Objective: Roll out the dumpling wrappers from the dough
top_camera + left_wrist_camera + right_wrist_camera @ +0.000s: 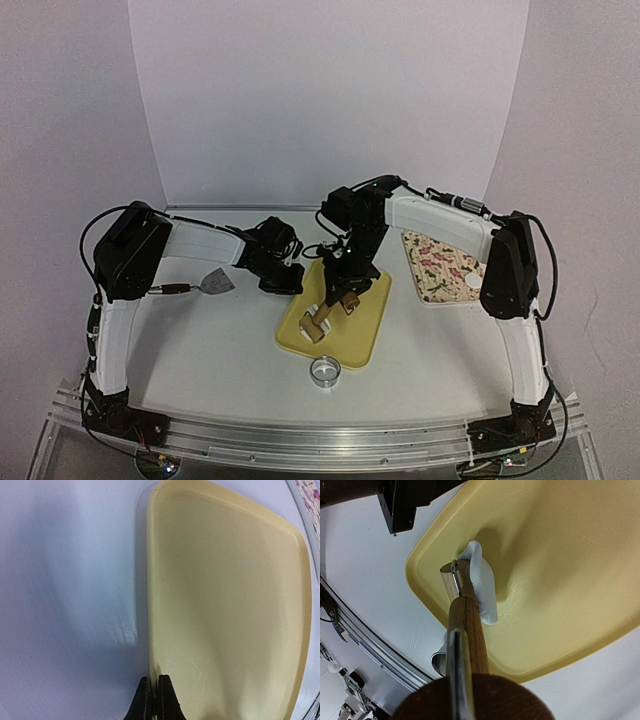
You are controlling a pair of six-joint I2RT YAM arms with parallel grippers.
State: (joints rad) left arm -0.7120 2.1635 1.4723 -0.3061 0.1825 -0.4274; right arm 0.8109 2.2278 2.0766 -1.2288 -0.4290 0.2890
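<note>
Top view: one yellow tray (365, 320), one ring cutter (323, 371), one scraper (215, 283) and one patterned mat (435, 262) sit on the tabletop (200, 340). A single dumpling wrapper (473, 283) lies on the mat, well right of the right gripper (343, 290), which pinches a wooden roller (318, 325) over the tray.

Left wrist view: the left gripper (152, 700), pressed together, sits at the tray's rim.

Right wrist view: the roller presses one lump of dough (482, 587) inside the tray.

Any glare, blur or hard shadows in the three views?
Top external: soft even light, pale yellow plastic tray crisp. Left wrist: broad soft shadow and a faint sheen on the white table beside the tray. Right wrist: wooden roller blurs towards the lens; white dough lump is sharp.
</note>
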